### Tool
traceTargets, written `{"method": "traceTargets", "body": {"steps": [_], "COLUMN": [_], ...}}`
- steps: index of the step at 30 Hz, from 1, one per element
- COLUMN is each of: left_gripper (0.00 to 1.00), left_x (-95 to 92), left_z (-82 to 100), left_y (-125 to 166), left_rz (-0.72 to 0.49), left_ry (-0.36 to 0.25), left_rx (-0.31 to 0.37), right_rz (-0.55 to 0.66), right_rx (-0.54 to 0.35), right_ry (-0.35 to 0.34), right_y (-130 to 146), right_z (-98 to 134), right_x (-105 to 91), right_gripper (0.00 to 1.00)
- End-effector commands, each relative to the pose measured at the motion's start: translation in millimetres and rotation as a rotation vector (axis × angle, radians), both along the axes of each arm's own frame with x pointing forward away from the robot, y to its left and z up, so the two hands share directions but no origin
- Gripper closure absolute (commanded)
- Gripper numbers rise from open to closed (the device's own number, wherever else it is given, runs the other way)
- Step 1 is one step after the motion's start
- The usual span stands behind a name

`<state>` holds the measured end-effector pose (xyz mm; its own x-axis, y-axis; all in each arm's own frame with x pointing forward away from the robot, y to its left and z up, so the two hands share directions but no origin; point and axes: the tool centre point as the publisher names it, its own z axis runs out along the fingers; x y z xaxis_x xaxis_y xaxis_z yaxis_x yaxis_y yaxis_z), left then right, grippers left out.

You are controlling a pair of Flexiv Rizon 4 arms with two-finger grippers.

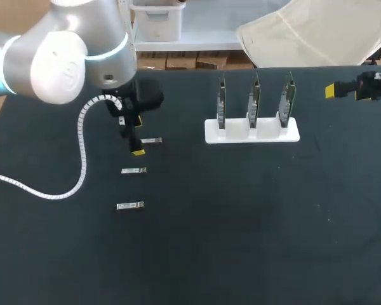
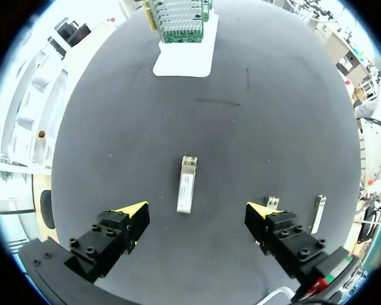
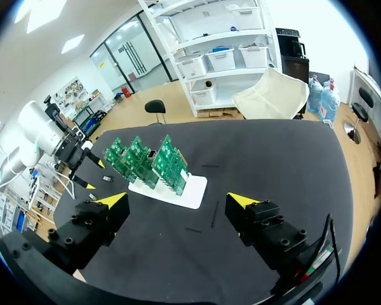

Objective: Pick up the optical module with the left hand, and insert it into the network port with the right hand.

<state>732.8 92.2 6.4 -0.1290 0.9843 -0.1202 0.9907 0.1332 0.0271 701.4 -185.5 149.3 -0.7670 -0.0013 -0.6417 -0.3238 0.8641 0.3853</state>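
The left pincer [image 2: 197,210] hangs released over the optical module [image 2: 186,184], which lies flat on the counter [image 2: 273,127] between its fingers, long axis pointing toward the white card stand [image 2: 181,60], while the right pincer [image 3: 178,200], also released, sits well beyond that stand.

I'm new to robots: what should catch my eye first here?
A big silver arm enters from the left, its open gripper over a small metal plug, one of three in a row. To their right, three green circuit boards stand upright in a white holder.
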Motion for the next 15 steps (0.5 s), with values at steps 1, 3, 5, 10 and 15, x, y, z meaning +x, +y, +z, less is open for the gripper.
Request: {"method": "traceTargets", "body": {"steps": [1, 3, 5, 10, 15], "left_gripper": [0.00, 0.00, 0.00, 0.00, 0.00], "left_x": [6.1, 9.0, 13.1, 16.1, 15.1], "left_z": [-2.7, -3.7, -5.2, -7.3, -10.4], "left_y": [-7.5, -9.3, -8.5, -7.5, -6.5], "left_rz": [-0.002, 0.006, 0.020, 0.004, 0.001], "left_ry": [0.006, 0.011, 0.023, 0.006, 0.009], "left_rx": [0.013, -0.004, -0.014, 0.026, 0.037], "right_rz": [-0.006, -0.006, -0.006, -0.006, -0.006], "right_rx": [-0.005, -0.005, -0.005, -0.005, -0.005], "right_ry": [0.001, 0.001, 0.001, 0.001, 0.001], "right_y": [0.7, 0.7, 0.7, 0.7, 0.7], "right_z": [1.3, 1.3, 1.3, 1.3, 1.3], "right_x": [-1.6, -1.6, -1.6, -1.6, -1.6], "right_gripper": [0.00, 0.00, 0.00, 0.00, 0.00]}}
